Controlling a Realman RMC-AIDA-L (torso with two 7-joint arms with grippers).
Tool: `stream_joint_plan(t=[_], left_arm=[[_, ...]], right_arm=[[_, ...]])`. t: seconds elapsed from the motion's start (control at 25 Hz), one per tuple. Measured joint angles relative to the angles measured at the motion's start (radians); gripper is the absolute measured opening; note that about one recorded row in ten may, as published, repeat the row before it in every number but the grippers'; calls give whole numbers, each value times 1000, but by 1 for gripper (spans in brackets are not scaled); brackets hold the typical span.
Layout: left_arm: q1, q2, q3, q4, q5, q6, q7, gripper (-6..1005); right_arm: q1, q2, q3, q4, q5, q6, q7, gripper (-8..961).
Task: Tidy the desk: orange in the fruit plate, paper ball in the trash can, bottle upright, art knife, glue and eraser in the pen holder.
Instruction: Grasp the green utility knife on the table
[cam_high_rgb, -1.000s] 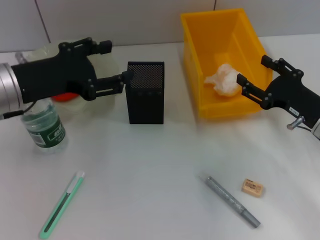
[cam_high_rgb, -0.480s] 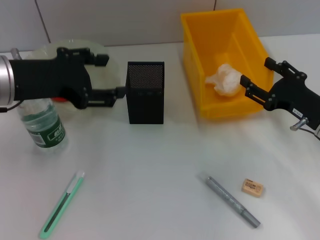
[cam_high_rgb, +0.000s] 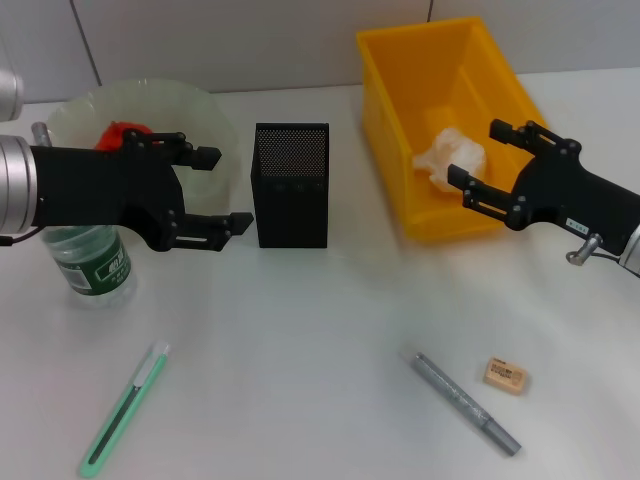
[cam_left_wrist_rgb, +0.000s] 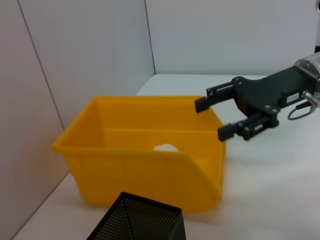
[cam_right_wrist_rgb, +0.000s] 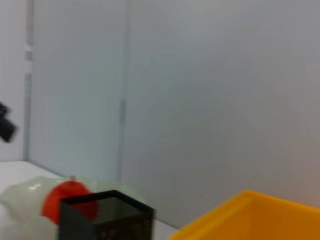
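While both pincers gape empty, left pincer (cam_high_rgb: 215, 190) hangs between bottle (cam_high_rgb: 88, 258) and pen holder (cam_high_rgb: 291, 185); careless swing topples either. Right pincer (cam_high_rgb: 489, 165) over trash can (cam_high_rgb: 400, 130) rim.

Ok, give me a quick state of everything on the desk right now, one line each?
Orange: in the plate.
Paper ball: in the yellow bin.
Bottle: upright.
Pen holder: upright, nothing seen in it.
Green knife: flat on the desk.
Grey pen: flat on the desk.
Eraser: on the desk.
Left end effector: open, empty.
Right end effector: open, empty, at the bin.
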Motion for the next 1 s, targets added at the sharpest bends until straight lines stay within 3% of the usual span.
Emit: stream_joint_plan(t=[0.28,0.56,1.0], left_arm=[[5,-2,6,-2,-5,-1,8,793],[6,-2,9,3,3,34,2,792],[15,-3,19,22,97,121,-58,792]], right_arm=[[-28,2,-90,-108,-5,-105,4,768],[-85,0,-252,-240,-26,-136,88,768],[-79,-1,-266,-261,-72,-93,160,768]])
